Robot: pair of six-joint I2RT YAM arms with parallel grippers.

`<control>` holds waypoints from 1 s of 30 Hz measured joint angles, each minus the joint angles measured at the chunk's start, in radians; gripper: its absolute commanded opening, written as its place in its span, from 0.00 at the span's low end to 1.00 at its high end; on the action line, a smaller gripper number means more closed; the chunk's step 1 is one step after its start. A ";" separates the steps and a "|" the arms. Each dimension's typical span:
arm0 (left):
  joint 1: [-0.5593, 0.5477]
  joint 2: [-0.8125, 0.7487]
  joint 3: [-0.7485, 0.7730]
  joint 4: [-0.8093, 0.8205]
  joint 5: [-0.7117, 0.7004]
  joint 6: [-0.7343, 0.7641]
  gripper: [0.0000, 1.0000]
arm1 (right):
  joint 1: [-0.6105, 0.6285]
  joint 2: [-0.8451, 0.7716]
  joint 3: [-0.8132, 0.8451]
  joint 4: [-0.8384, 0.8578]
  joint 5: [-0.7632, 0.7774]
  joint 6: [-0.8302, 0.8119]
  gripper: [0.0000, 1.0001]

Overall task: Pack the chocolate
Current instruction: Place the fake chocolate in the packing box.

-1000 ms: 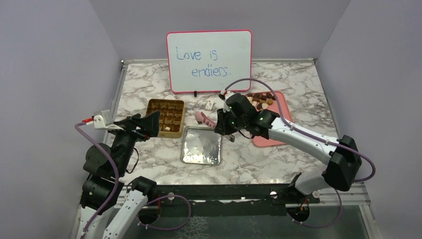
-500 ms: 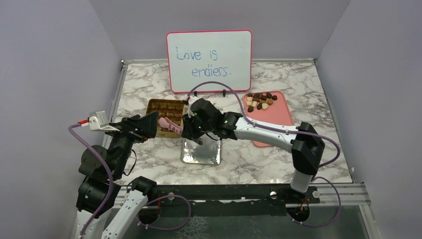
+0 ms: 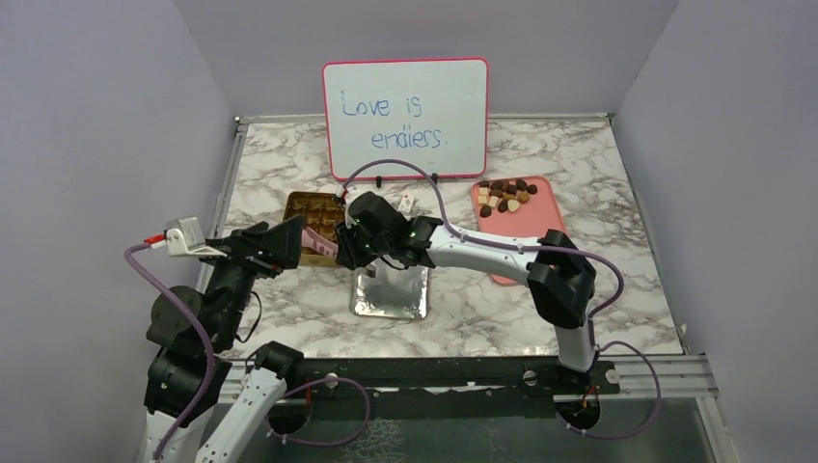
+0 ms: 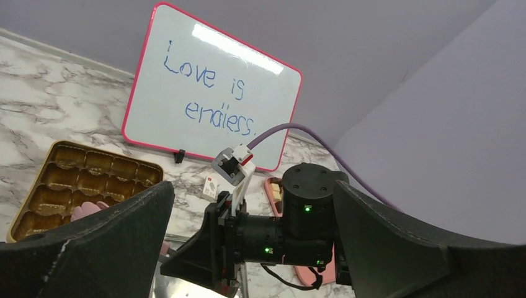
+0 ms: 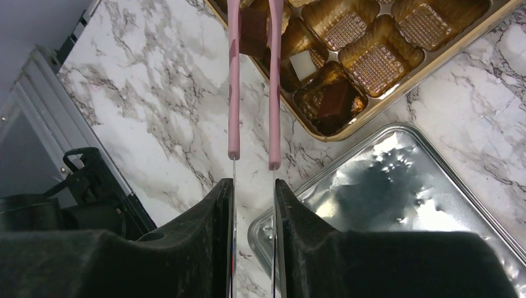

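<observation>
Movement across the table [image 3: 289,154] is what has changed: a second ago the right arm's fingers [image 5: 226,189] hung between the flat pink plastic tray [image 3: 540,231] and the shiny silver metal lid [image 3: 391,294]. They have since swung left, so the pink-tipped metal tongs [image 5: 233,81] they are clenched on now reach over the near right corner of the gold compartmented tray [image 5: 375,68]. We read that as the delivery half of a trip, with a piece about to go into a pocket. A brown shape shows between the tong tips at the top edge of the right wrist view, but we cannot tell whether it is pinched there or lying in the pocket beneath. The left arm's fingers [image 3: 292,237] are spread wide and grasp nothing, close by the gold tray's near left side. Most of the chocolate [image 3: 504,196] lies loose at the far end of the pink tray, well apart from the gold tray. In the wrist view a cream-white square piece [image 5: 304,64] and a dark brown piece [image 5: 329,99] already sit in neighbouring pockets near the corner. The pieces are compact squares and rounds, so none has a long axis we can name or a way it points; the loose heap itself is strung out left to right across the tray's far end. The tongs' long axis runs left and slightly away from the arm bases.
</observation>
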 measured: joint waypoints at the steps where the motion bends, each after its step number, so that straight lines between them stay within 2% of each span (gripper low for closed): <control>1: 0.000 -0.002 0.000 0.000 0.000 0.002 0.99 | 0.001 0.007 0.000 0.000 0.000 -0.002 0.31; 7: -0.002 -0.011 0.000 0.000 -0.001 0.012 0.99 | 0.004 0.029 0.011 -0.004 0.004 -0.012 0.36; 21: -0.002 -0.020 -0.047 0.000 -0.012 0.035 0.99 | 0.004 0.025 0.011 -0.017 0.013 -0.018 0.36; 30: -0.008 -0.035 -0.136 -0.001 -0.035 0.063 0.99 | 0.005 -0.115 -0.025 -0.088 0.072 -0.031 0.36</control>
